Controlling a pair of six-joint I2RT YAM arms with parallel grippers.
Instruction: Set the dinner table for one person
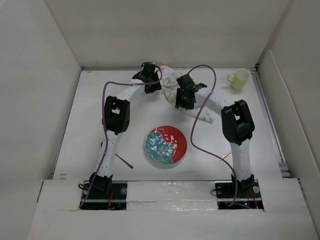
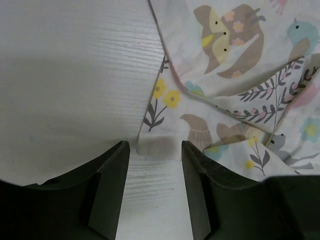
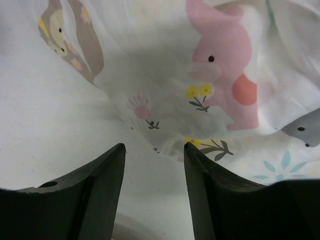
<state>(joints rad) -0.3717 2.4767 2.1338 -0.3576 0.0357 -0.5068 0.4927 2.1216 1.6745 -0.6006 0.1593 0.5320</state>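
Observation:
The dinner table point(image 1: 85, 135) is a plain white surface. A crumpled placemat point(image 1: 169, 80) printed with animals and leaves lies bunched at its back middle. My left gripper point(image 1: 148, 76) is at the cloth's left edge. In the left wrist view my left gripper point(image 2: 154, 147) is open, with bare table point(image 2: 65, 75) between the jaws and a corner of the placemat point(image 2: 235, 90) just beyond the tips. My right gripper point(image 1: 184, 96) is at the cloth's front edge. In the right wrist view my right gripper point(image 3: 154, 147) stands open over the folded placemat point(image 3: 165, 75), holding nothing.
A red and teal plate point(image 1: 166, 145) sits at the near middle. A pale yellow-green cup point(image 1: 239, 79) stands at the back right. Thin copper utensils lie near the left arm point(image 1: 124, 161) and the right arm point(image 1: 226, 156). White walls enclose the table.

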